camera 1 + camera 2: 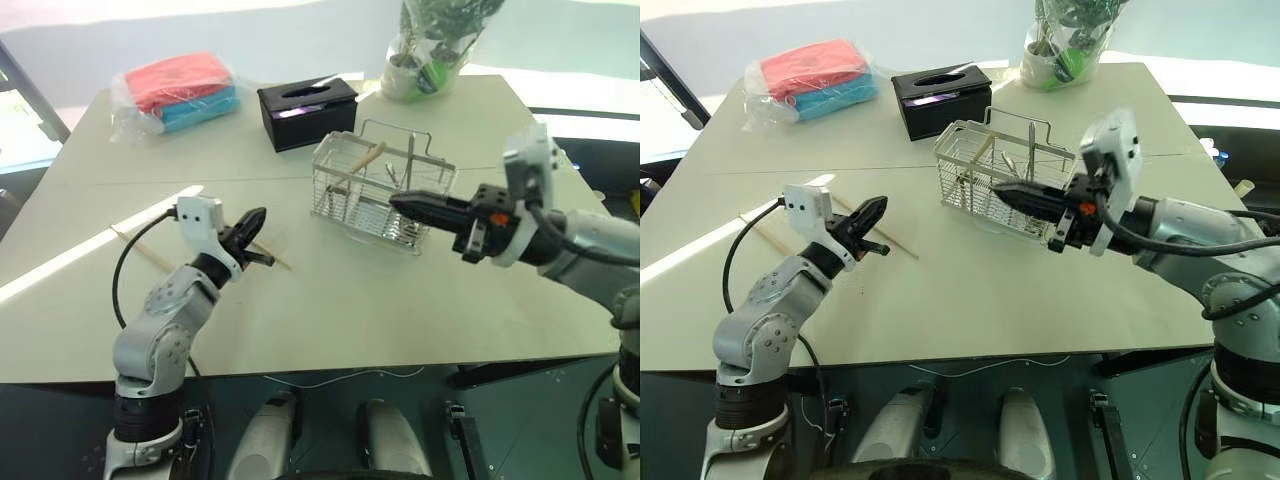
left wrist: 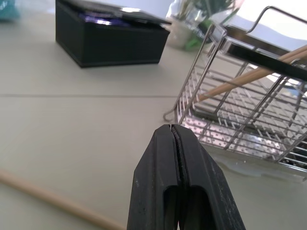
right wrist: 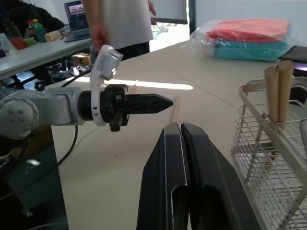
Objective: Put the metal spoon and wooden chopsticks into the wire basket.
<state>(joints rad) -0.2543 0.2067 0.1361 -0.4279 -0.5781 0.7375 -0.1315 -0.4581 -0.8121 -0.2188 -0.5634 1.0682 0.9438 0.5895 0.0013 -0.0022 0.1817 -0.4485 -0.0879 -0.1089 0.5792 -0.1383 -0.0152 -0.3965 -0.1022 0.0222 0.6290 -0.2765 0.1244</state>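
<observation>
Both grippers, left (image 1: pixel 258 216) and right (image 1: pixel 398 203), pressed together, empty; basket (image 1: pixel 345 195) at twelve o'clock; chopsticks (image 1: pixel 145 251) by the left.

Open tabletop (image 1: pixel 330 300) between my 2 arms, free passage there. Wire basket (image 1: pixel 345 195) stands mid-table; its loop handles (image 1: pixel 395 135) cross over the top opening. Black tissue box (image 1: pixel 307 114) sits just behind the basket, plant bag (image 1: pixel 430 45) further back. Towel pack (image 1: pixel 175 92) back-left, well apart.

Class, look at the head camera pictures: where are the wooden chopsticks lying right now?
The wooden chopsticks lie flat on the table on the robot's left, partly behind the shut left gripper, well apart from the wire basket.
</observation>
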